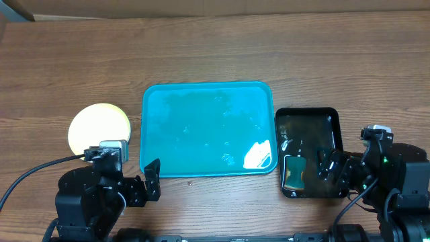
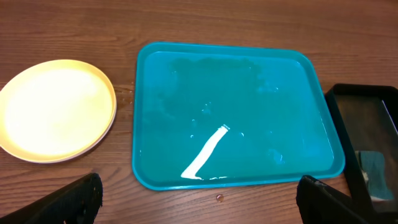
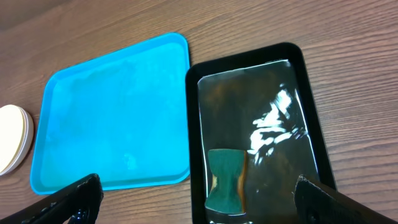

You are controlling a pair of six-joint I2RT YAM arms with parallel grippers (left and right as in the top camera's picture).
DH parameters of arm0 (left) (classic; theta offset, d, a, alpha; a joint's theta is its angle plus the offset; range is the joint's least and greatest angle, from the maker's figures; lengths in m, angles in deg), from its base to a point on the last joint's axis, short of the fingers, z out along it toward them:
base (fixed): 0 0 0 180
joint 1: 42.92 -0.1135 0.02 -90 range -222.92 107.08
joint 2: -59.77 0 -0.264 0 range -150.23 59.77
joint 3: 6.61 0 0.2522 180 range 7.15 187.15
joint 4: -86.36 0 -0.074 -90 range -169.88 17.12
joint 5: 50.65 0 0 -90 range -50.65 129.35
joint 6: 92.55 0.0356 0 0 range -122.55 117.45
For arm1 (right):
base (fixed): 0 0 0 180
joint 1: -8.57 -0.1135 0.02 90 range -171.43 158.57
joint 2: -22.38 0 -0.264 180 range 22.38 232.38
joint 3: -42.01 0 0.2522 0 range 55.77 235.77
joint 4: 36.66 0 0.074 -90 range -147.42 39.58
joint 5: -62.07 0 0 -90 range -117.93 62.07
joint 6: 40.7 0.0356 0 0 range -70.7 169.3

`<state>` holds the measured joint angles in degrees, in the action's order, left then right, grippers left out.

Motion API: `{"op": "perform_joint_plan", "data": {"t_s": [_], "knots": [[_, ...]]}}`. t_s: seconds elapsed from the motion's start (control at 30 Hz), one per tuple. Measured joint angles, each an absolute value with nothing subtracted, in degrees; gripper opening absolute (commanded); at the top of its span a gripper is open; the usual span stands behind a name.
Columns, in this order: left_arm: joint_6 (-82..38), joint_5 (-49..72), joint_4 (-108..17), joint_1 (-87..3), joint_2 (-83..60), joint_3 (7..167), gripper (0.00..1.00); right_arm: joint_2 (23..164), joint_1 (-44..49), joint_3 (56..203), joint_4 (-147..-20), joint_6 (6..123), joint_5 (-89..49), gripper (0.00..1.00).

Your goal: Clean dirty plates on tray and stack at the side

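The turquoise tray (image 1: 208, 128) lies in the middle of the table with nothing on it; it also shows in the left wrist view (image 2: 236, 112) and the right wrist view (image 3: 115, 112). The plates (image 1: 99, 126) stand in a stack on the table left of the tray, pale yellow-green one on top (image 2: 56, 109); the stack's edge shows in the right wrist view (image 3: 12, 137). My left gripper (image 2: 199, 208) is open and empty, near the tray's front left corner. My right gripper (image 3: 199, 202) is open and empty over the front of the black tray.
A smaller black tray (image 1: 309, 151) holding water stands right of the turquoise tray. A green and yellow sponge (image 3: 227, 180) lies in its near left part. A small droplet (image 2: 219, 198) sits on the wood in front of the turquoise tray.
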<state>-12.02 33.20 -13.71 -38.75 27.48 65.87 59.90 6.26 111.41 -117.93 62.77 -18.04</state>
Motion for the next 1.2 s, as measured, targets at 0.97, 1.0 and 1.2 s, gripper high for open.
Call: {"op": "perform_joint_plan", "data": {"t_s": [0.97,1.0,1.2], "knots": [[-12.02,33.22,-13.62,-38.75,27.48,65.87,1.0,58.98,6.26,111.3,-106.54,60.52,-22.85,1.0],[-12.02,33.2,-13.62,-38.75,27.48,65.87,1.0,58.41,6.26,111.3,-105.4,59.69,-22.98,1.0],[-12.02,33.2,-13.62,-38.75,27.48,65.87,1.0,51.29,6.26,111.21,-100.36,54.14,-23.95,1.0]]}}
